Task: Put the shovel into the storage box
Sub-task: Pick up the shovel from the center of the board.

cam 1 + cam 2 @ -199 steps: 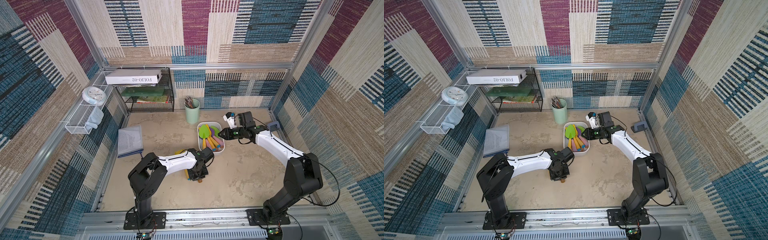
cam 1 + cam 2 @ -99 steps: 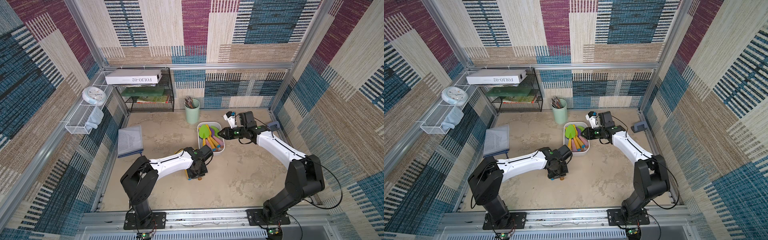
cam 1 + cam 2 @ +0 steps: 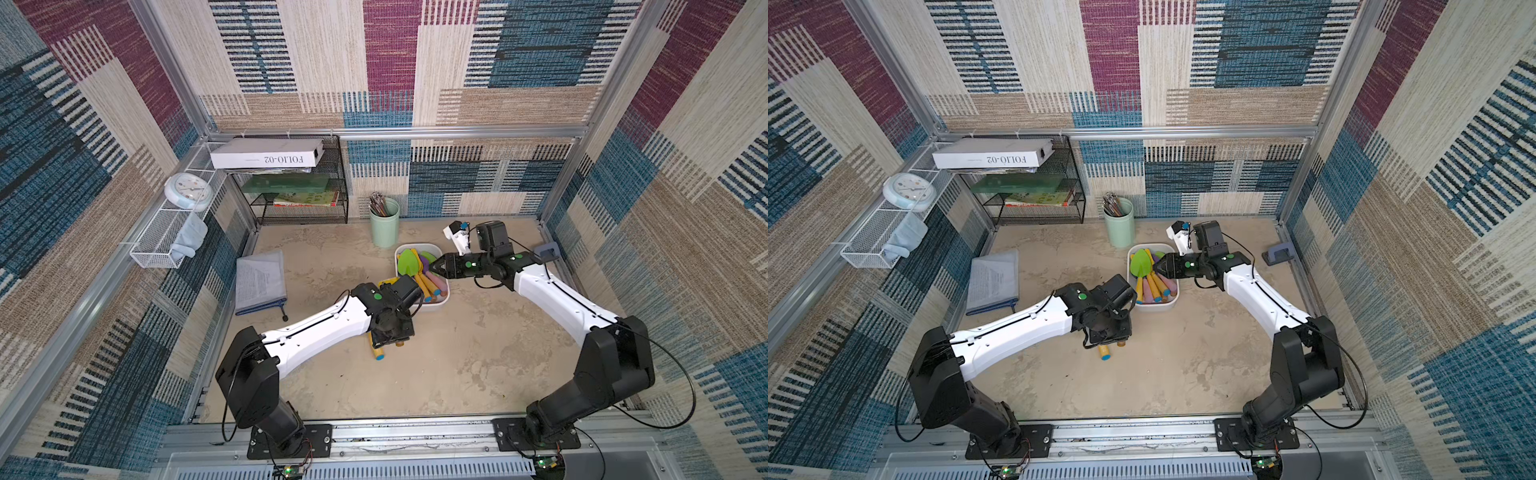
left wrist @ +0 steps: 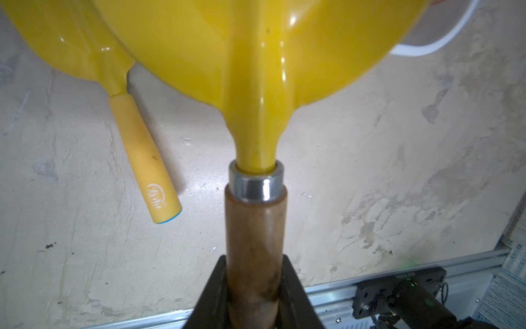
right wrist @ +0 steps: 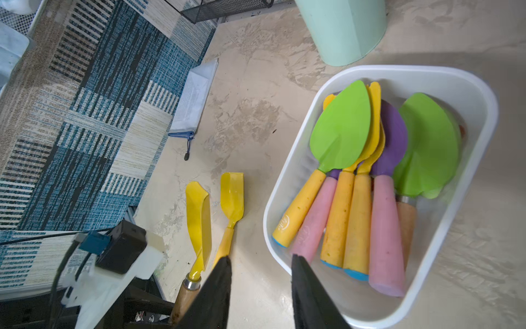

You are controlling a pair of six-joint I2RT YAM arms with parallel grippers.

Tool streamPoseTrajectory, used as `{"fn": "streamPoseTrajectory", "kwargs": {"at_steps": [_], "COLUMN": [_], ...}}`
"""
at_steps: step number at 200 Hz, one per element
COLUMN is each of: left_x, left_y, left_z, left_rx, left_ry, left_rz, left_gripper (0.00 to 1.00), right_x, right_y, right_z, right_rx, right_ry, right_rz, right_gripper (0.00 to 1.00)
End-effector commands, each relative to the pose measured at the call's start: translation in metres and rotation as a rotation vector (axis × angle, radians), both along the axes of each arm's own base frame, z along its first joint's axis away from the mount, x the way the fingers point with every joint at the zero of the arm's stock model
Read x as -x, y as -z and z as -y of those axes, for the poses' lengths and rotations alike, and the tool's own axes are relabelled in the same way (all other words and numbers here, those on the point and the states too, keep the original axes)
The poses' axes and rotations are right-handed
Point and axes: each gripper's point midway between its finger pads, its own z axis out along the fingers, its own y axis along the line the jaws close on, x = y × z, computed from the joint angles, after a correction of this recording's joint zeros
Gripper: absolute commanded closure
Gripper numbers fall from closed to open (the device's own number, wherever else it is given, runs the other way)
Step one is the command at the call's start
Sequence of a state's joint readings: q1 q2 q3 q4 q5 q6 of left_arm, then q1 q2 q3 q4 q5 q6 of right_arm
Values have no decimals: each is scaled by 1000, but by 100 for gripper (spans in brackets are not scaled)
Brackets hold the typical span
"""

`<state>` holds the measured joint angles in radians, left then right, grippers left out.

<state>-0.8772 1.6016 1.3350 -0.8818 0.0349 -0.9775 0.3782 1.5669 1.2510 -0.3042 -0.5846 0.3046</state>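
The sandy table [image 3: 457,374] carries the white storage box [image 3: 437,306] toward its back, just in front of a green cup [image 3: 385,228]. Inside the box lies a heap of shovels [image 5: 341,128] with green, yellow and purple blades, their handles toward the robot.

The right claw [image 5: 260,284] hangs at the edge of the box on its own arm's side, its two fingers apart with nothing between them.

The left claw [image 4: 254,290] is clamped on the brown handle of the wooden-handled shovel [image 4: 256,71]. The handle runs straight out from between the fingers, and the yellow blade sits ahead of the claw. This shovel is outside the box, just beside it on the left arm's side, and the box's white rim shows past the blade in the left wrist view. The blade hangs above the table.

A second shovel [image 4: 145,159], yellow with a yellow handle, lies flat on the table just beside the held one.
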Motion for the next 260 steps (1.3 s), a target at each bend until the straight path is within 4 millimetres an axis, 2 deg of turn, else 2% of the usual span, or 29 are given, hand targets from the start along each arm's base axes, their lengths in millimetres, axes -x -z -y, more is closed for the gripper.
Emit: {"fn": "streamPoseTrajectory", "kwargs": {"at_steps": [1, 54, 115, 161, 232, 260], "left_x": [-3, -18, -27, -36, -39, -42], "left_y": [-13, -29, -27, -39, -34, -36], "left_z": [7, 15, 12, 20, 27, 27], "left_rx": [6, 5, 3, 34, 36, 35], "left_ry": [98, 154, 129, 121, 115, 104], "left_rz": [35, 109, 103, 124, 105, 112], "left_gripper": [100, 100, 100, 100, 100, 99], "right_x": [2, 5, 10, 11, 2, 0], "right_y": [-9, -11, -14, -9, -6, -3], "right_z": [-15, -37, -43, -47, -46, -46], "right_rx": [-32, -31, -34, -27, 12, 19], "right_ry": [-19, -32, -35, -20, 60, 73], "right_rz": [11, 13, 24, 19, 33, 28], "right_gripper": [60, 58, 58, 61, 83, 88]}}
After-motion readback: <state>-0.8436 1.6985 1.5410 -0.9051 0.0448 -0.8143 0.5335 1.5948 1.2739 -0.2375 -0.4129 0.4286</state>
